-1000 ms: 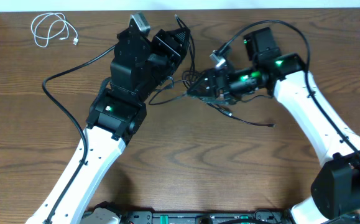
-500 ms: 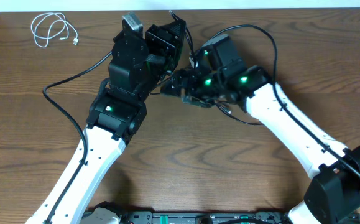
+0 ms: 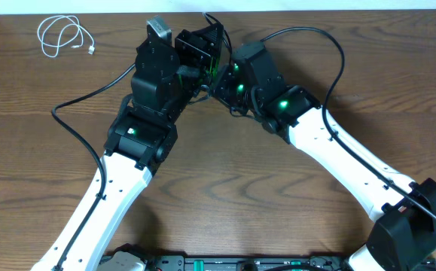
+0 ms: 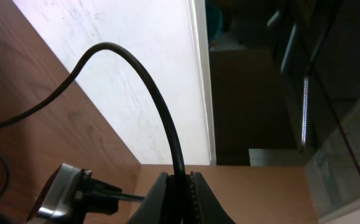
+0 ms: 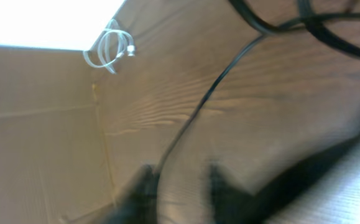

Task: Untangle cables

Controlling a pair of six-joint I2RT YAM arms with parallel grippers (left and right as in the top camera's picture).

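Left wrist view, left claw (image 4: 181,179): my two fingers are pressed together on a black cable (image 4: 162,109), with no gap on either side of it.
Black cable in my pinch: it rises from between the fingers, arches over to the left and drops toward the wooden table (image 4: 55,149).
Right wrist view, right claw (image 5: 181,190): my fingers are dark smears at the bottom edge with a gap between them. It is too blurred, so I cannot tell how wide they stand or whether they grip anything.
Black strand (image 5: 220,84): a thin line runs from the loops at the top down into that gap. I cannot tell whether it touches my fingers.
Overhead, both claws: my left claw (image 3: 202,45) and right claw (image 3: 221,81) stand just beside each other, near the far edge of the table (image 3: 278,203).
Black cables (image 3: 219,34): a bunch of thin loops sits around and between the two claws. I cannot tell the single strands apart.
White cable (image 3: 59,36): it lies coiled alone at the far left corner, well apart from the bunch. My right wrist view shows it as a pale coil (image 5: 108,50) far off.
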